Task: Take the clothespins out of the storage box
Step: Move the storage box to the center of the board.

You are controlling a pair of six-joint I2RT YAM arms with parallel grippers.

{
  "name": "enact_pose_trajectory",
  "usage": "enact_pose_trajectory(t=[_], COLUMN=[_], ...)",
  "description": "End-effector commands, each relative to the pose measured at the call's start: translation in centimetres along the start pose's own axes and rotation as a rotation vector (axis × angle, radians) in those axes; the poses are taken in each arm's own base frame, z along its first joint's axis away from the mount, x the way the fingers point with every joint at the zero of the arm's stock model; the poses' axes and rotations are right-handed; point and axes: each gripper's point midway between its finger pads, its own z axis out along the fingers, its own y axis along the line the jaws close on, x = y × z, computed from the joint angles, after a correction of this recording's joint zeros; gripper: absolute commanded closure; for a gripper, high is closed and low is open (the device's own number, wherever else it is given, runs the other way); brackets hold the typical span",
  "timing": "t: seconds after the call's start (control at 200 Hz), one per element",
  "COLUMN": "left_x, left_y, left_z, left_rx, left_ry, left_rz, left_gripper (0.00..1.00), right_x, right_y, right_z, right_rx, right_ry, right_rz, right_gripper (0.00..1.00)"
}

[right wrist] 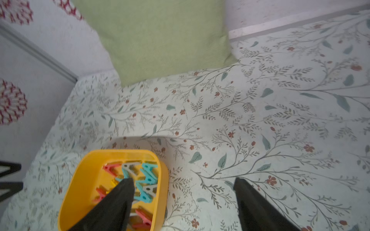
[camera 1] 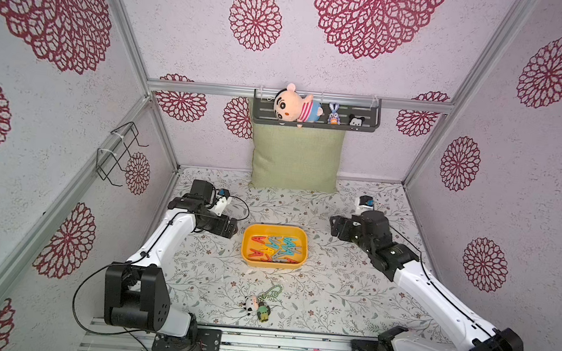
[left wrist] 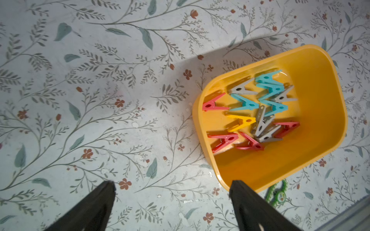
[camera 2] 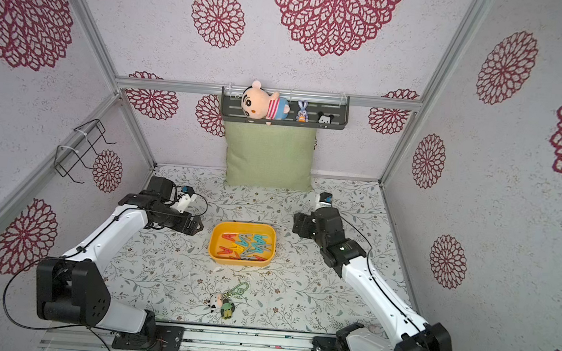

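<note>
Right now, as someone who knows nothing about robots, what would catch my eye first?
The bright yellow storage box sits at the centre of the table, holding a jumble of red, teal, grey and yellow clothespins. On the back wall, a big-headed plush doll lies on the dark shelf above a green cushion. Huge crimson flower patterns cover the walls.

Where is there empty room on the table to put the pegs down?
The flowery table is bare between the yellow storage box and the green cushion, and between the box and the plush keychain. Crowded: inside the box, full of clothespins, and at its sides, where the left pincer and right pincer hang.
</note>
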Motion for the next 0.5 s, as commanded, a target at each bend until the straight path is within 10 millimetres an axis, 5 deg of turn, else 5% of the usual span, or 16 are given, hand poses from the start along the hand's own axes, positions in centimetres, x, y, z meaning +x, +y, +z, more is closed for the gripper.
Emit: enact_pose_trajectory(t=[0.0, 0.31, 0.495], left_x=[0.1, 0.0, -0.3], left_y=[-1.9, -3.6, -2.8], left_z=[0.8, 2.8, 3.3], left_rx=[0.080, 0.082, 0.028], left_ry=[0.015, 0.056, 0.035], left_rz=[-0.008, 0.048, 0.034], left_gripper=[0.01, 0.05, 0.05], right_x=[4.1, 7.1, 8.1], right_y=[2.4, 9.5, 7.1], right_z=[0.4, 4.7, 7.0], right_rx=[0.028, -0.095, 0.077], right_ry=[0.208, 0.329, 0.375], right_rz=[-0.206, -0.369, -0.300], right_gripper=[0.18, 0.54, 0.54])
